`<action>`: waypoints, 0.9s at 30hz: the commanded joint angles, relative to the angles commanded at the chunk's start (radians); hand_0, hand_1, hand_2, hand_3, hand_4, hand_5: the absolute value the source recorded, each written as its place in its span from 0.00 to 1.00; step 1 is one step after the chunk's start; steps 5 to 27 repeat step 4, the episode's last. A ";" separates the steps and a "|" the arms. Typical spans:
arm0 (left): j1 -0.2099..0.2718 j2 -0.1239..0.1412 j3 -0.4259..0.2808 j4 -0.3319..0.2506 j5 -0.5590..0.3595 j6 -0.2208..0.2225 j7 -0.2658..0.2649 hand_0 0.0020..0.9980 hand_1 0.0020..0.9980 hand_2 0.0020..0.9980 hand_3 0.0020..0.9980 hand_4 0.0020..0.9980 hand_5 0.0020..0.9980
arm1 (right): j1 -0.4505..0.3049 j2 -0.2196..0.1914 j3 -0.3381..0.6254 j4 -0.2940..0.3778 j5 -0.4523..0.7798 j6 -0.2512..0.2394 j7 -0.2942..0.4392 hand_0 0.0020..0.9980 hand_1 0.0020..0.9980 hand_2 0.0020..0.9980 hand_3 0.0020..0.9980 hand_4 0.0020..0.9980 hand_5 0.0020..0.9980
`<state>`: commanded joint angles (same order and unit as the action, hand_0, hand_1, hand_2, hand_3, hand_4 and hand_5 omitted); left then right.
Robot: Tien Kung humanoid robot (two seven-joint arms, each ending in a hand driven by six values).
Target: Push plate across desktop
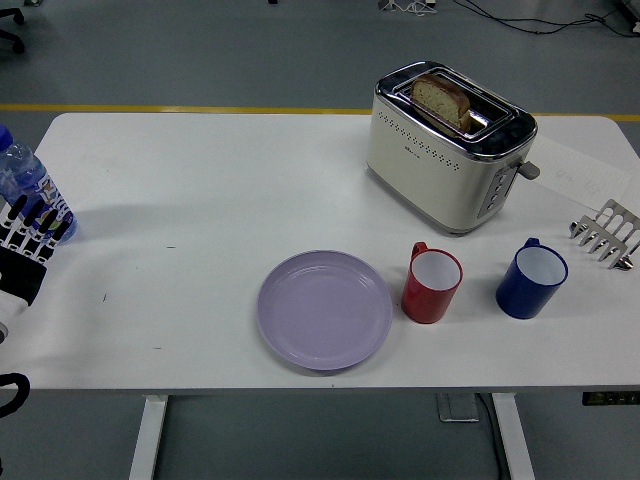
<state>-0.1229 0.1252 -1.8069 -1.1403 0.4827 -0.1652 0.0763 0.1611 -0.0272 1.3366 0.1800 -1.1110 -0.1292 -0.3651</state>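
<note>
Left hand out wide, plate alone near the front edge

Fingers (38,222) stretched out straight, holding nothing, on the left hand (25,250) at the table's (200,180) far-left edge; the lilac plate (324,309) sits well apart, near-centre, just beside a red mug (432,285). Pushed already or still to go? This scene fits either.

No text is showing clearly enough to read. The toaster (447,150) at 1 o'clock is carrying a small dark mark, and the bottle (24,184) at 9 o'clock a label, both illegible.
</note>
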 joint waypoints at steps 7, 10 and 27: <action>-0.005 0.001 0.002 -0.002 0.001 -0.004 0.000 0.70 0.70 0.68 0.69 0.50 0.99 | 0.000 0.000 0.003 0.000 -0.005 0.001 0.000 0.51 0.48 0.58 0.54 0.15 0.28; -0.005 0.001 0.002 -0.002 0.001 -0.004 0.000 0.70 0.70 0.68 0.69 0.50 0.99 | 0.000 0.000 0.003 0.000 -0.005 0.001 0.000 0.51 0.48 0.58 0.54 0.15 0.28; -0.005 0.001 0.002 -0.002 0.001 -0.004 0.000 0.70 0.70 0.68 0.69 0.50 0.99 | 0.000 0.000 0.003 0.000 -0.005 0.001 0.000 0.51 0.48 0.58 0.54 0.15 0.28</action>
